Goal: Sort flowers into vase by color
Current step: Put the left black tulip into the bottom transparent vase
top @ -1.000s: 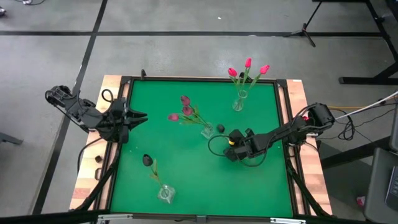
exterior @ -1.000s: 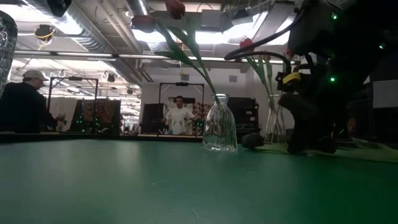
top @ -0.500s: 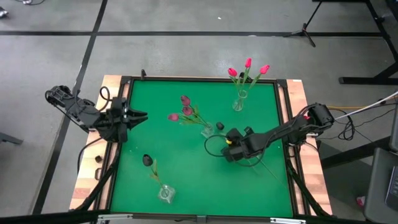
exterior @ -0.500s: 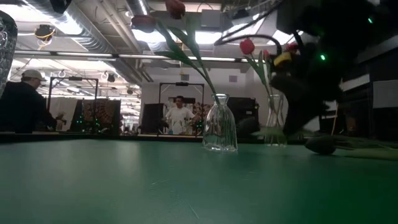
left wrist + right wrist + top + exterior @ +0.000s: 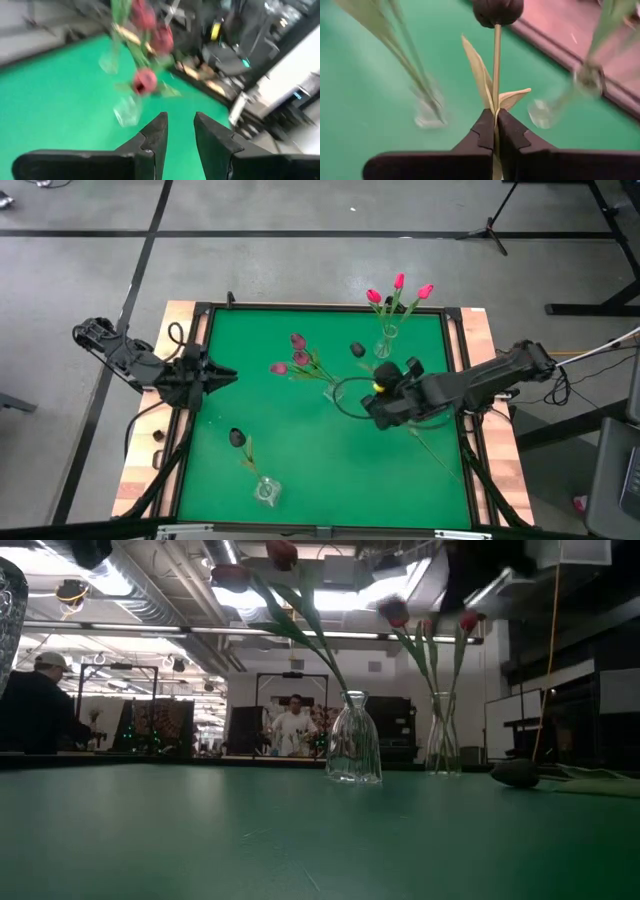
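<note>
Green counter [image 5: 300, 450] check: vases of pink and mauve tulips look full, I'd say. My right gripper [image 5: 378, 408] is clamped on a black tulip [image 5: 357, 350] beside the vase of mauve tulips [image 5: 332, 390]; left gripper [image 5: 222, 372] idles part-open, empty.

no readable text, labels or signs

tabletop [image 5: 280, 450]: green mat, wooden edge strips left and right | standing on it: three clear glass vases — near front-left [image 5: 265, 491], middle [image 5: 332, 390], far-right [image 5: 383, 346] | lying on it: dark tulip [image 5: 516, 773], right side
</note>
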Action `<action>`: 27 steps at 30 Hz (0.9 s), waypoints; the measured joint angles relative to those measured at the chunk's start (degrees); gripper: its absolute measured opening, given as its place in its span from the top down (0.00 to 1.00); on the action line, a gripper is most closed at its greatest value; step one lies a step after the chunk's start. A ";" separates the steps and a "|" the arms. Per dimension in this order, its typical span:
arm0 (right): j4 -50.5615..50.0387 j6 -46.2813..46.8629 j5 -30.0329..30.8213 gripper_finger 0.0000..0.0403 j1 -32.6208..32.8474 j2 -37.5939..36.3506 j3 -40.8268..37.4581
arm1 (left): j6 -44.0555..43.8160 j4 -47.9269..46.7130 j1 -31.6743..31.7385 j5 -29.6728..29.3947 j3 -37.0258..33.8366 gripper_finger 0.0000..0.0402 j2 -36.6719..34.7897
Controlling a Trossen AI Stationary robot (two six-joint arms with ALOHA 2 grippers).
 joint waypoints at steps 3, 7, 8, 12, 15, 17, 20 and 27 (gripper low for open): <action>1.48 -5.08 3.24 0.99 2.03 -1.96 5.37 | -3.07 -1.75 0.00 6.13 0.00 0.77 0.49; 12.95 -18.01 5.05 1.00 4.81 -2.46 10.11 | -4.02 -0.82 0.00 18.85 -0.02 0.77 0.70; 17.87 -22.47 4.48 1.00 5.30 -2.42 10.58 | -3.98 0.32 -0.02 21.72 -0.02 0.77 0.70; 41.92 -40.89 -4.60 1.00 5.74 -2.25 10.29 | -1.93 8.78 -0.58 30.66 -0.02 0.77 -0.39; 56.39 -50.74 -12.55 1.00 5.67 -0.95 10.07 | 1.25 18.24 -2.03 37.87 -0.02 0.77 -0.31; 63.93 -55.49 -17.56 1.00 5.67 0.35 10.02 | 3.00 23.99 -3.49 41.63 0.05 0.77 1.05; 74.28 -60.20 -25.65 1.00 5.31 2.74 10.02 | 5.71 25.92 -6.10 42.32 0.07 0.77 3.15; 92.81 -57.43 -44.76 1.00 0.10 11.94 11.28 | 5.17 22.83 -10.50 31.05 0.07 0.77 7.93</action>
